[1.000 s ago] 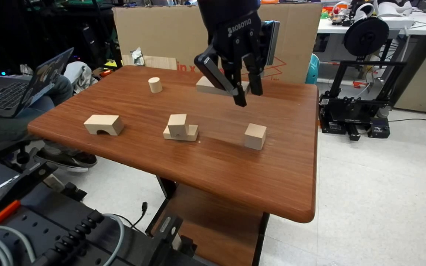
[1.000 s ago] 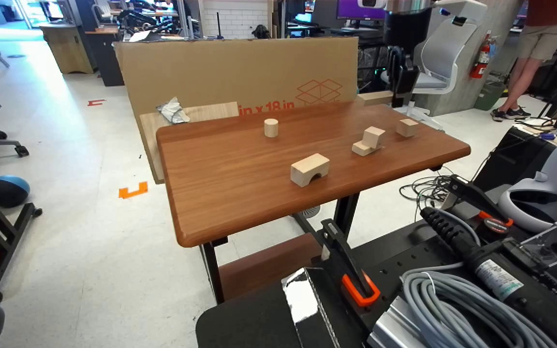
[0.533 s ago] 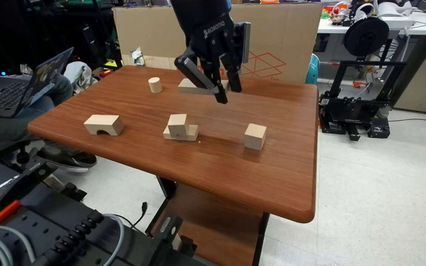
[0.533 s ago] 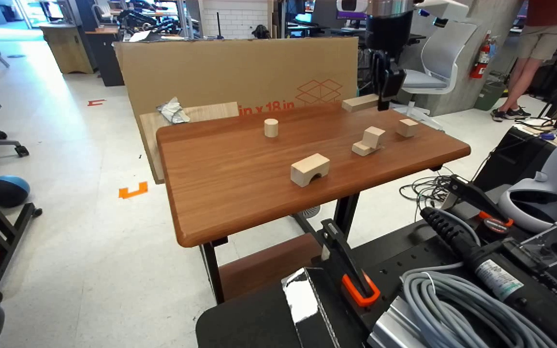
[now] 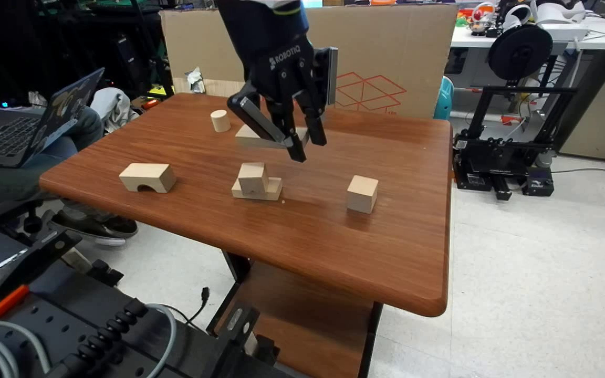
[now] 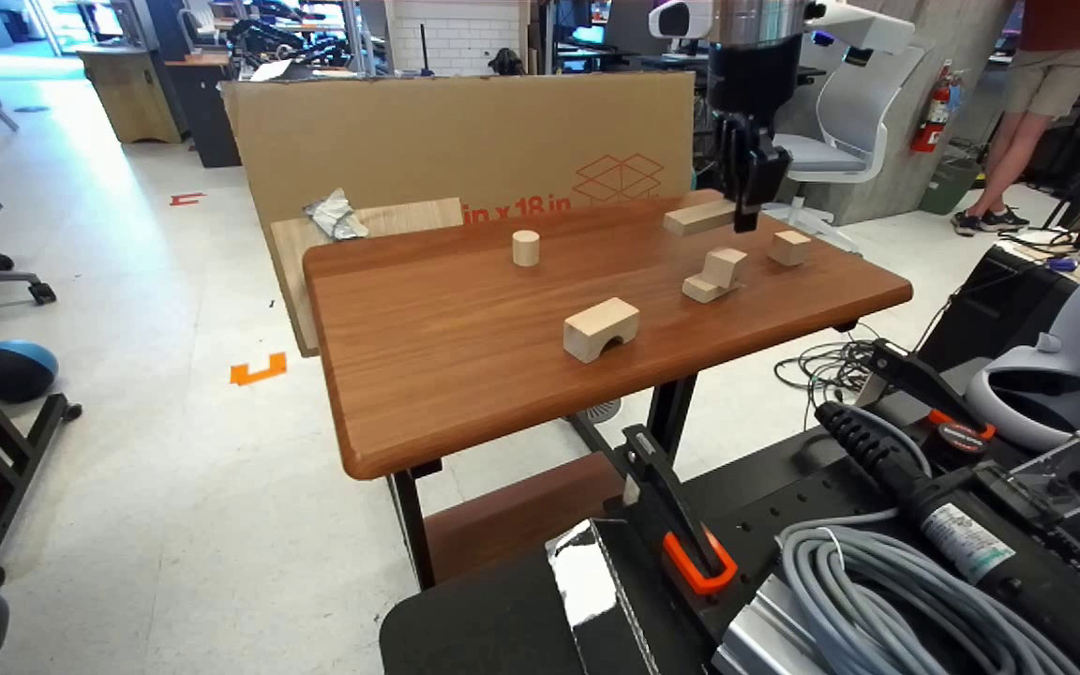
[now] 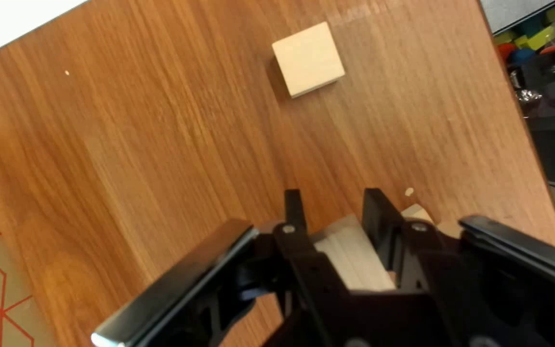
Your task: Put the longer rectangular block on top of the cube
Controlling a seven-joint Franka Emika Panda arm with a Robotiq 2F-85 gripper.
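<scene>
Gripping the longer rectangular block (image 5: 250,138), a flat plank of pale wood, the black gripper (image 7: 335,205) hangs over the brown table (image 5: 323,247). Its jaws are closed in on the plank from either side; in the wrist view the wood appears as a blurred pale shape between the two fingers (image 7: 294,207).

In an exterior view the arm (image 5: 266,31) enters from the top edge and leans, fingers angled down toward the picture's right. The plank runs crosswise, roughly level and raised off the tabletop, its larger visible part sticking out on the left.

Compared with a second ago, gripper and plank have moved together toward that picture's left, and over the last half second they have come lower. The loose pieces lie where they lay.

Nearest, in front of the plank in that same view, a cube (image 5: 252,177) sits on a shorter flat block (image 5: 273,190). To their right a lone cube (image 5: 362,194) rests directly on the table. The plank is apart from both.

Farther out, a wooden cylinder (image 5: 220,121) stands upright, and an arched block (image 5: 147,177) rests cut-out downward. Behind the table, in both exterior views, rises a cardboard sheet (image 6: 456,131) with red printing.
</scene>
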